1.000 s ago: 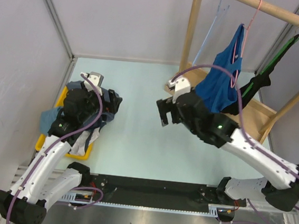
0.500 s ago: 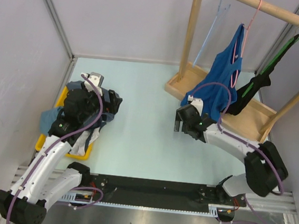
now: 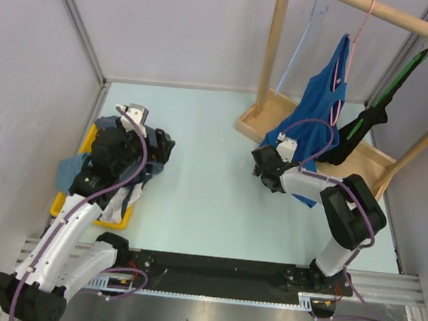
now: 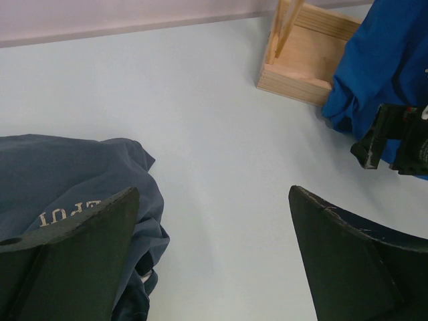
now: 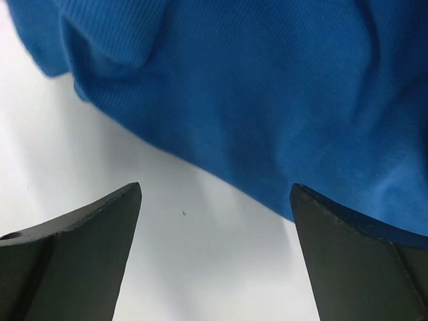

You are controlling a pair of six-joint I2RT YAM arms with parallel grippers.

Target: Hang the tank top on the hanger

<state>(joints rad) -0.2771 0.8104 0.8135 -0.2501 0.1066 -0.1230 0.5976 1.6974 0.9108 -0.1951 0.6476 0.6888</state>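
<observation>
**A:** What was going on at the far left?

**B:** The left gripper (image 4: 214,227) hovered over the dark printed shirt (image 4: 60,180) heaped on the yellow tray (image 3: 58,205). Its jaws were spread wide with nothing between them. That shirt isn't part of the job, so I'd judge the arm was simply parked out of the way.

**A:** And further across the table (image 3: 202,121)?

**B:** The right gripper (image 5: 214,227) sat low, just beside the bottom hem of the tank top (image 3: 322,103). Its jaws were spread too and gripped nothing. The blue cloth lay ahead of its fingers, not between them.

**A:** So where was the tank top?

**B:** It hung from the hanger (image 3: 350,56) on the wooden rack (image 3: 272,52), top end up at the pink wire. The lower end was pooled on the rack's base and the table. I couldn't tell whether both straps sat over the wire.

**A:** Why open jaws so near the cloth?

**B:** My guess is that the hanger bore the weight, so no grip was needed. From there the gripper could pinch the hem if it wanted straightening. Rightmost hung the green hanger (image 3: 401,72), apart from all this.
</observation>
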